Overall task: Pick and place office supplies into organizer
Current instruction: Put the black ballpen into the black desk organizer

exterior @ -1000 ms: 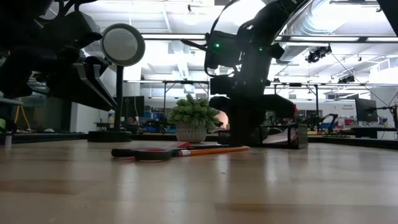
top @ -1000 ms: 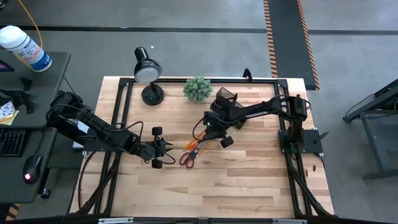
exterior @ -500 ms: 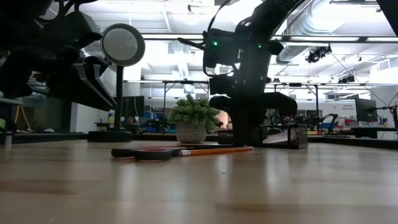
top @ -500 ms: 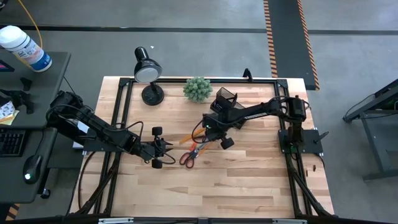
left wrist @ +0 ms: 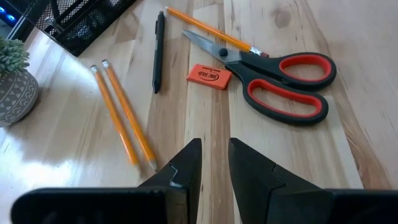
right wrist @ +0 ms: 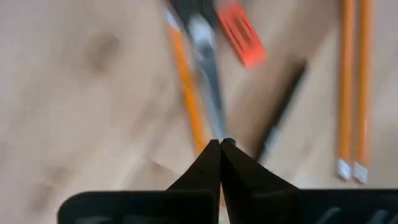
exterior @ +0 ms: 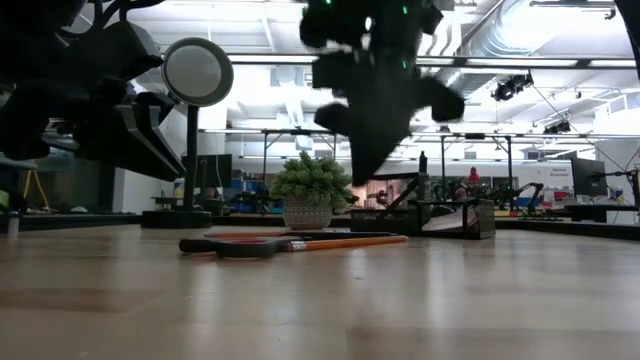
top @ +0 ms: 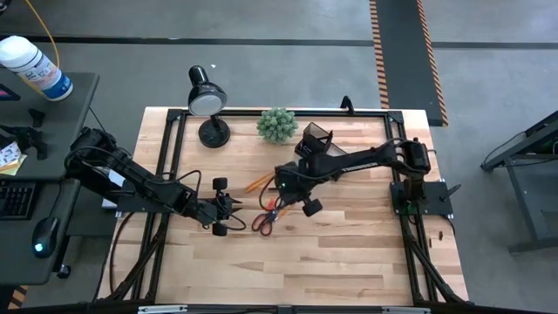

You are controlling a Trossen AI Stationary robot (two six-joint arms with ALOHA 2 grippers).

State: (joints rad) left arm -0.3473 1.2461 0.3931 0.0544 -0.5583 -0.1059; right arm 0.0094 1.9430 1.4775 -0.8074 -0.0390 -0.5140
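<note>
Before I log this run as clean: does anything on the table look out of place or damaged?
Nothing looks damaged or spilled. The scissors, eraser, pen and pencils lie loose on the table, none yet in the organizer. The right tool is shut on nothing above them.

Light wooden butcher-block desk [top: 349, 262] with a black metal frame [top: 166, 157] along its edges, standing on a grey concrete floor [top: 288, 70]. At the desk's far edge, a black desk lamp with a round head and round base [top: 207, 103] stands just beside a green spiky plant ball in a grey patterned pot [top: 277, 125]. On the floor, an orange-and-black striped tape line [top: 378, 48] borders a dark mat [top: 410, 52]. To the left, a separate dark side table [top: 52, 113] carries a white plastic bottle with a blue label [top: 33, 66], a black keyboard [top: 16, 199] and a black computer mouse [top: 45, 237].
</note>
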